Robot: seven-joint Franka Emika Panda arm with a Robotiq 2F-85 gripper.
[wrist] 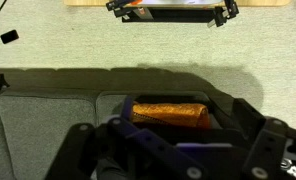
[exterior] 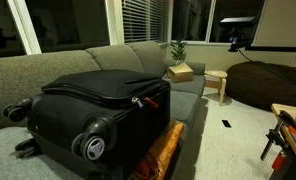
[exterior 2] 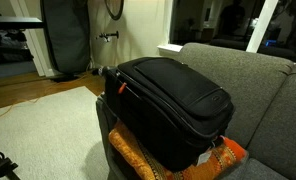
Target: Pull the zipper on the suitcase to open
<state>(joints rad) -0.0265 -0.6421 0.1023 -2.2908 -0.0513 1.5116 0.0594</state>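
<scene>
Where the sofa [exterior: 88,60] runs under the windows, one suitcase [exterior: 98,110] lies flat on the seat, lid up; both exterior views show it. The wheel end points along the seat, so that side has free room. The far side sits close to the backrest, with little room there. One beanbag [exterior: 273,85] is well apart, across the carpet. One orange cushion [exterior 2: 158,160] is wedged under the suitcase at the seat front, touching it. One stool [exterior: 218,85] stands just beside the sofa's end. One box [exterior: 178,72] is on the seat beyond the suitcase, apart from it. Wheels [exterior: 91,146]: three counted, one with a clearly grey hub. One zipper [exterior: 93,96] tracks round the lid edge. One pull [exterior: 140,101] with a reddish tag hangs at the corner facing the room, near the wheel end. My gripper [wrist: 173,150] shows only in the wrist view, dark and blurred along the bottom, above cushion and carpet. Its jaws stand wide open.
</scene>
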